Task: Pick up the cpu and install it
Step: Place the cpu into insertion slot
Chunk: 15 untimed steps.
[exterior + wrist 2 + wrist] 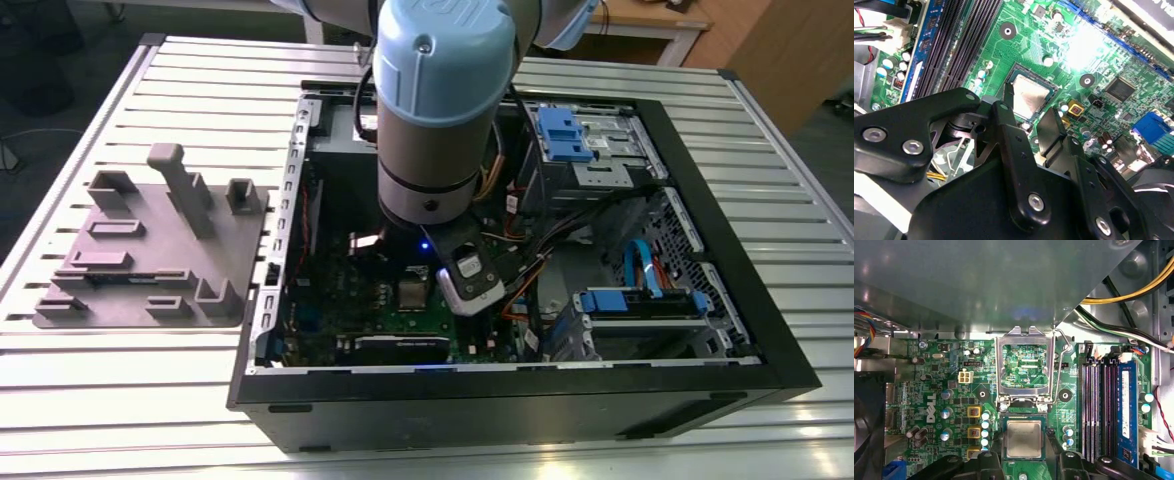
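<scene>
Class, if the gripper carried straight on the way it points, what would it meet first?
Probably the cpu, seated flat on the green motherboard. The open gripper points straight at it, one finger either side; the remaining gap is unclear.

Slatted metal table (120,400) bearing open computer case (534,405) and grey plate (134,262)

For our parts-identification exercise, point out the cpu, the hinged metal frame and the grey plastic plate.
the cpu (1024,439): first wrist view, centre of its metal top.
the hinged metal frame (999,367): first wrist view, one side bar.
the grey plastic plate (167,262): exterior view, bare flat base.
</scene>
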{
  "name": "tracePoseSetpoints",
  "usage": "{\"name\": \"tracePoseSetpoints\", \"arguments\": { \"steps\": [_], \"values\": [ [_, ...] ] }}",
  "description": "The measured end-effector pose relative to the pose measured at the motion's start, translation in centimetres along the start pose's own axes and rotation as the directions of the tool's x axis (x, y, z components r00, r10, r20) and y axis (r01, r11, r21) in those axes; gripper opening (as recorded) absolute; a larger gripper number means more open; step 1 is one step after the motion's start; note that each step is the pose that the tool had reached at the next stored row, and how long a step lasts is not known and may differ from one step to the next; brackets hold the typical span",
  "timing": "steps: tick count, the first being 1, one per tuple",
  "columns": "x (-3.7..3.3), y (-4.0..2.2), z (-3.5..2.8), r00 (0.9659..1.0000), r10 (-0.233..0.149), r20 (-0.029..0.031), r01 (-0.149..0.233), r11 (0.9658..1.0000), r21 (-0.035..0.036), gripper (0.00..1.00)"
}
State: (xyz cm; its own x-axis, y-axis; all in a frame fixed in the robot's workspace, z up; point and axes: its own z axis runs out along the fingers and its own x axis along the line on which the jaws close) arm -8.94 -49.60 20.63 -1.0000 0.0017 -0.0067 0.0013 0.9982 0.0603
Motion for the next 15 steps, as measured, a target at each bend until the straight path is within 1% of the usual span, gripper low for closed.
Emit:
{"name": "tracePoseSetpoints", "arguments": {
  "steps": [3,4,7,10,15],
  "values": [
    [-0.01,0.00,0.06,1.0000,0.000,-0.0001,0.000,1.0000,0.0001,0.47],
    [-0.02,-0.01,0.18,1.0000,0.000,-0.0001,0.000,1.0000,0.0003,0.53],
    [-0.10,-0.04,0.73,1.0000,0.000,0.0001,0.000,1.0000,-0.0006,0.53],
    [-0.15,-0.06,1.07,1.0000,0.000,-0.0001,0.000,1.0000,-0.0005,0.53],
    [-0.15,-0.11,1.34,1.0000,0.000,-0.0001,0.000,1.0000,-0.0004,0.53]
  ]
}}
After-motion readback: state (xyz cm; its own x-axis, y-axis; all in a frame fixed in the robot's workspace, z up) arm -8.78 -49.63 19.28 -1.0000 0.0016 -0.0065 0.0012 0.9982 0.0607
